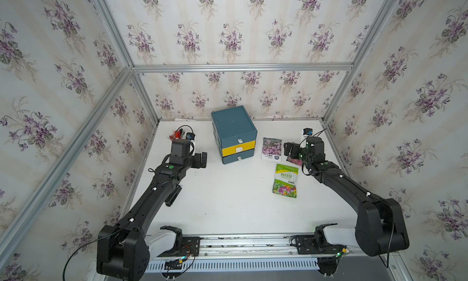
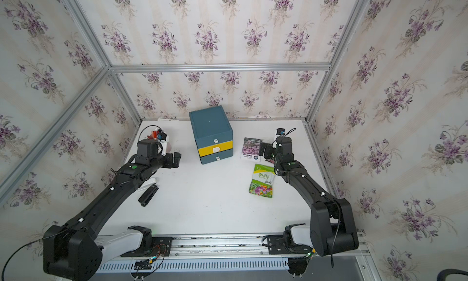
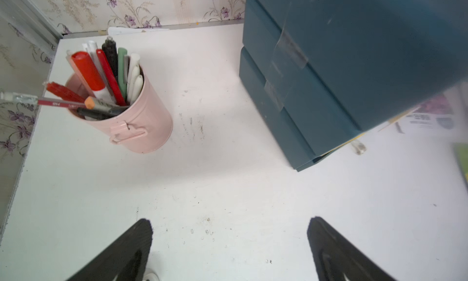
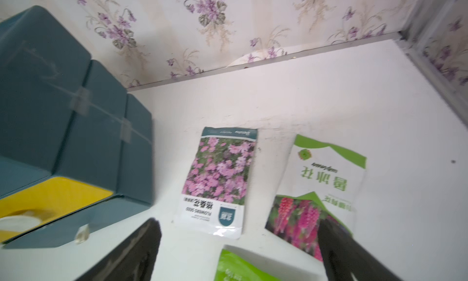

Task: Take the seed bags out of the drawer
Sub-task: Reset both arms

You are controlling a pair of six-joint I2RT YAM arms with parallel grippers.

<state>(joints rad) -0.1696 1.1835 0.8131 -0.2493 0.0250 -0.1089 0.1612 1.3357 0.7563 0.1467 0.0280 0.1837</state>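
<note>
Three bags lie flat on the tabletop (image 1: 228, 203), outside and to the right of the drawers (image 1: 234, 133): the green bag (image 1: 286, 181) nearest the robot, the white bag (image 4: 321, 188) partly beneath the right hand (image 1: 290, 150), and the pink bag (image 1: 271, 148) just beside that hand, toward the drawers. Each is judged light, thin, limp and glossy, hence slippery; take hold by pinching a free edge or corner. Both hands are empty and spread apart, the left hand (image 1: 200, 160) standing well apart from all three bags.
</note>
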